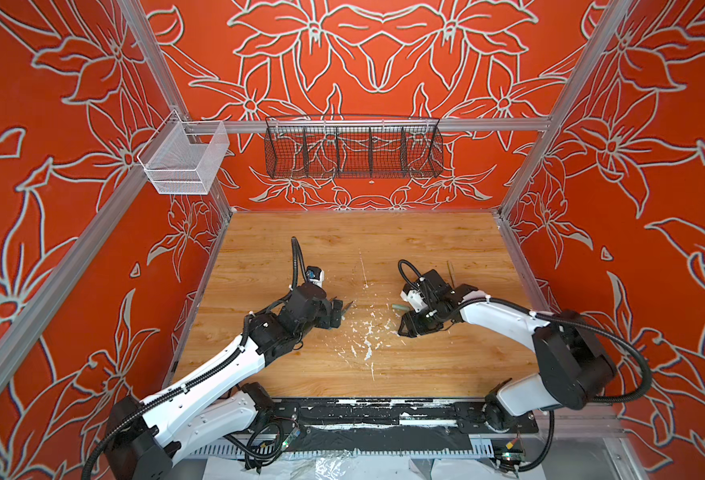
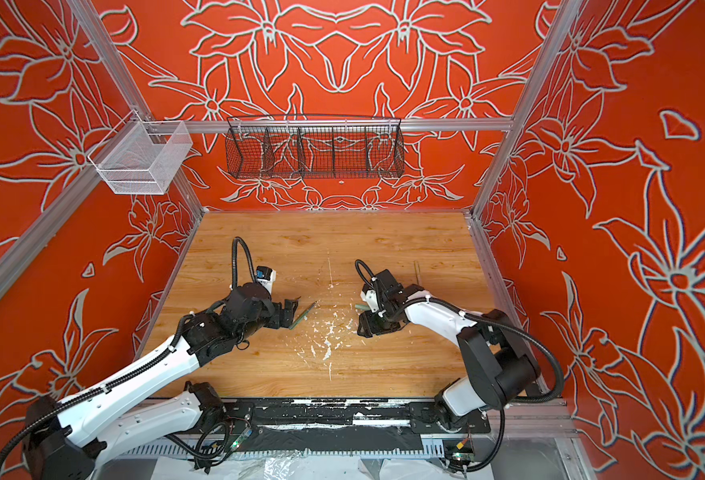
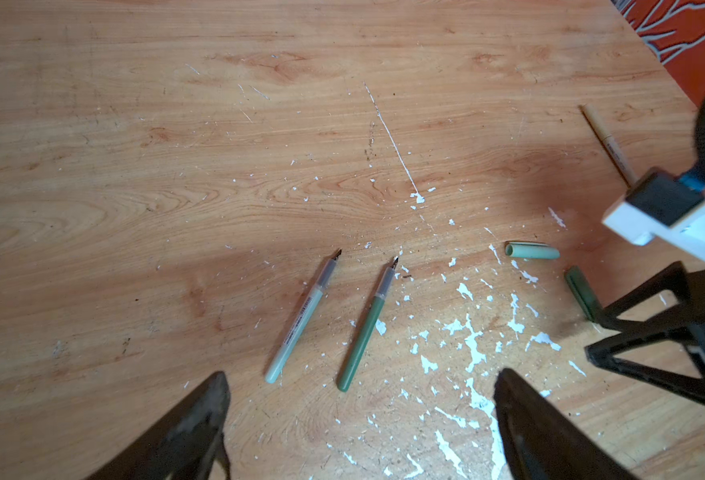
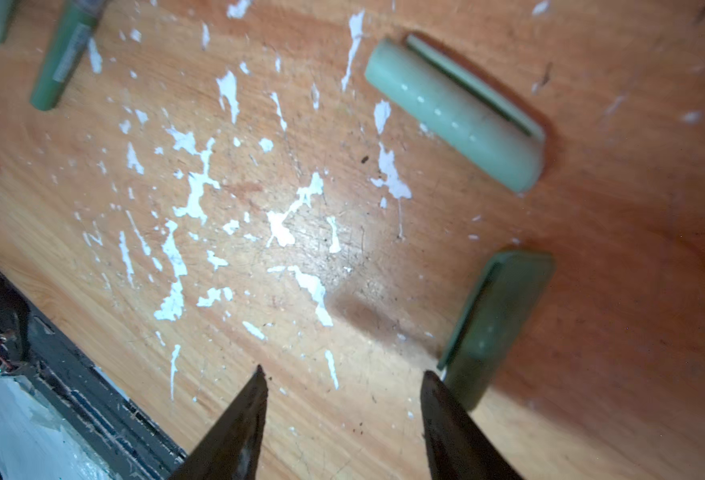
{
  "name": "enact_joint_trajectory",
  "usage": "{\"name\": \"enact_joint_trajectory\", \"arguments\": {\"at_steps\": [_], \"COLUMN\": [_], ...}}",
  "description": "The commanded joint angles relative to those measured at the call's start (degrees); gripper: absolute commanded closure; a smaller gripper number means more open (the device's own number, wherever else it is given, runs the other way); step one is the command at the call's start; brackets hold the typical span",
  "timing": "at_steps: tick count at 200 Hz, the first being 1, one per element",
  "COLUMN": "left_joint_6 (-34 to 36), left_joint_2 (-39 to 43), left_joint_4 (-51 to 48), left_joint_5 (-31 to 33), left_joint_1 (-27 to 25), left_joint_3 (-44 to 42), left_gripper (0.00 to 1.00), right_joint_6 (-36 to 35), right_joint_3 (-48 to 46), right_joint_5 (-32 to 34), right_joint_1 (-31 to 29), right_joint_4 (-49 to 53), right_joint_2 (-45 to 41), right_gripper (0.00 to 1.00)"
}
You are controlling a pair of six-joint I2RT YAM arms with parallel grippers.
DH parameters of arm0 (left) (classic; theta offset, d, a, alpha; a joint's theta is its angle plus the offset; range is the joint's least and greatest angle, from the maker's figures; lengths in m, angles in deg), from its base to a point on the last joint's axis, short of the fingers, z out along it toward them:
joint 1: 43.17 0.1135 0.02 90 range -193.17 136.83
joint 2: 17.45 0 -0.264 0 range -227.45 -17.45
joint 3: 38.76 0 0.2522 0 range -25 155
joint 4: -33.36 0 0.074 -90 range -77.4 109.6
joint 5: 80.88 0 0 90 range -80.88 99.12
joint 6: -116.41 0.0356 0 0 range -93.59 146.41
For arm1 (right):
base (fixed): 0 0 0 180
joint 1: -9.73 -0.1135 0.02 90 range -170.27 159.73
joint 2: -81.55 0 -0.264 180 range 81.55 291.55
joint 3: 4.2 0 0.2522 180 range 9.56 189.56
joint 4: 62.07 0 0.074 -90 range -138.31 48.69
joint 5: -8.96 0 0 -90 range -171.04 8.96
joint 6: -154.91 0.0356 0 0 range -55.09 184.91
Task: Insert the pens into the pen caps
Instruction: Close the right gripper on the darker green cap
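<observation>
landmark = the paint flecks, the white patch mid table. everything is placed vs that.

left gripper: just left of the paint flecks in both top views, well above the wood. jaws are spread wide w/ nothing btwn them, holding nothing.

pale green pen + dark green pen: flat, side by side, not touching, at the left edge of the flecks and right in front of the left gripper. dark tips point away from it, both uncapped. the dark green one is nearer the flecks, its barrel among the outer specks.

right gripper: at the right edge of the flecks, tips close to the wood. jaws are apart w/ only bare table btwn them, gripping nothing.

dark green cap: flat, just right of the flecks. its end sits just beside one right finger, outside the jaw gap; can't tell if touching.

pale green cap: flat at the flecks' right-rear edge, apart from the dark green cap, clip showing along one side.

tan pen: well apart from the flecks, off to the right-rear, partly hidden by the right arm in the top views. can't tell if capped.
</observation>
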Motion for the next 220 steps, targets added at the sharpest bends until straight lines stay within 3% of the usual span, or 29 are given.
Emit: {"name": "enact_joint_trajectory", "arguments": {"at_steps": [1,24,77,220], "left_joint_6": [0.5,0.2,0.0,-1.4], "left_joint_2": [-0.8,-0.8,-3.0,1.0], "left_joint_4": [-0.2,0.8,1.2,0.4], "left_joint_5": [-0.7,-1.2,-1.6,-0.5], "left_joint_1": [0.1,0.2,0.2,0.2], "left_joint_3": [2.2,1.6,1.3,-0.9], "left_gripper": [0.03,0.03,0.03,0.03], "right_joint_6": [4.9,6.4,6.8,6.1], "right_joint_3": [2.2,3.6,7.8,6.5], "right_joint_5": [7.0,14.5,21.3,20.6], "right_joint_1": [-0.2,-0.4,-4.0,-2.0], "right_joint_4": [5.0,7.3,11.1,4.0], "right_joint_2": [-3.7,-3.7,2.0,8.6], "right_gripper": [0.45,0.54,0.65,0.77]}}
